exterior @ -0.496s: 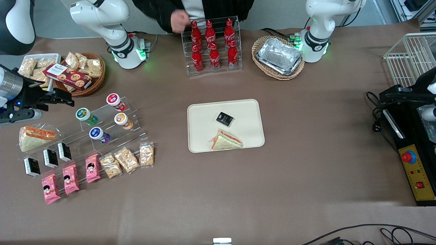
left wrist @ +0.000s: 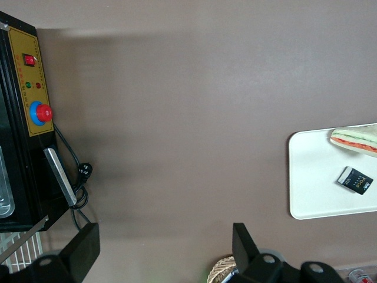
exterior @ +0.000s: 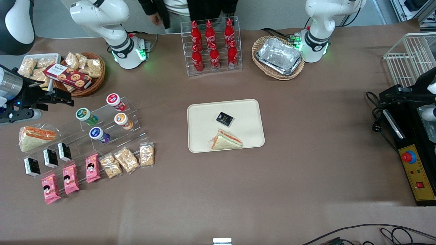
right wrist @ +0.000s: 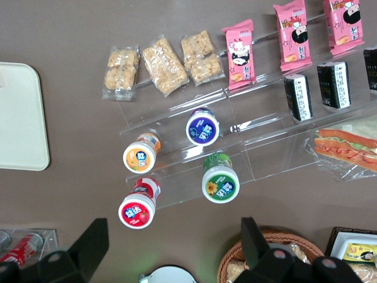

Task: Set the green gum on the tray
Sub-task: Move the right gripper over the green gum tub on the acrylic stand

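Note:
The green gum (exterior: 86,115) (right wrist: 220,181) lies on a step of a clear acrylic rack, with its white lid toward the front camera. My right gripper (exterior: 68,100) (right wrist: 171,244) hangs open and holds nothing. It is above the table a little farther from the front camera than the gum, between the rack and a wicker basket. The cream tray (exterior: 245,109) (right wrist: 17,118) sits mid-table with a sandwich (exterior: 226,140) and a small black packet (exterior: 224,118) on it.
Red (exterior: 115,101), orange (exterior: 122,120) and purple (exterior: 98,134) canisters share the rack with the gum. A wicker snack basket (exterior: 98,80) is close to the gripper. Snack packets and a wrapped sandwich (exterior: 35,136) lie around the rack. A cola bottle rack (exterior: 211,46) and a foil pan (exterior: 279,56) stand farther back.
A person's hand near the cola bottle rack has drawn back. My gripper and the items on the table have not moved.

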`<state>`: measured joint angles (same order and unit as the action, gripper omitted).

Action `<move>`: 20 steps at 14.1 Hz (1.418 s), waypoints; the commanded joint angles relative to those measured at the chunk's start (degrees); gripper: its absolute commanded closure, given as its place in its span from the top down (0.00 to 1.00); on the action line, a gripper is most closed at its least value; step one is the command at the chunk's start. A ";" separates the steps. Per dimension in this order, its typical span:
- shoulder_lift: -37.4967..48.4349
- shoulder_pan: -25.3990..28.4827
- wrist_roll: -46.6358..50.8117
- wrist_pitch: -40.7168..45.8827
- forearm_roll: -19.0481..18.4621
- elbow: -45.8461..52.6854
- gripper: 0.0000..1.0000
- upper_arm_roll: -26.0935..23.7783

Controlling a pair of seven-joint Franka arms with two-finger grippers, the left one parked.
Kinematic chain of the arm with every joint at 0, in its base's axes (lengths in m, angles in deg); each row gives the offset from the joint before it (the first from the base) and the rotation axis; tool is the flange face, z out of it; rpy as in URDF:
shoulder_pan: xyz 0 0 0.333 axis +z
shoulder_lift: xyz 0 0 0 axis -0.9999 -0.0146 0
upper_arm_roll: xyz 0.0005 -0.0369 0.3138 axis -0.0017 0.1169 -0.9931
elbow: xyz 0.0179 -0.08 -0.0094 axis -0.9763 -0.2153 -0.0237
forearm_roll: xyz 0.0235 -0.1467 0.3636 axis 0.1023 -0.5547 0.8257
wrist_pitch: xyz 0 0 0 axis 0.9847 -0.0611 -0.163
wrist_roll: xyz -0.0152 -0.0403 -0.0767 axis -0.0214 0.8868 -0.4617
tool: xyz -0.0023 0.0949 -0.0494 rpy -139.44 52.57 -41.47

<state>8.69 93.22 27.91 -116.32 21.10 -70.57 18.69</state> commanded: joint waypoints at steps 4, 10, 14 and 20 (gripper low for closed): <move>3.73 0.07 -3.42 2.67 -2.86 -2.67 1.00 0.46; 19.39 0.07 -3.43 -7.34 -3.92 -22.28 1.00 1.33; 18.60 0.07 -3.51 -8.22 -3.92 -22.71 1.00 4.58; 13.94 0.07 -3.51 -13.30 -3.83 -23.85 1.00 5.99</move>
<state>24.82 93.10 24.76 -125.90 17.87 -93.34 24.64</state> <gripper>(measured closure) 0.000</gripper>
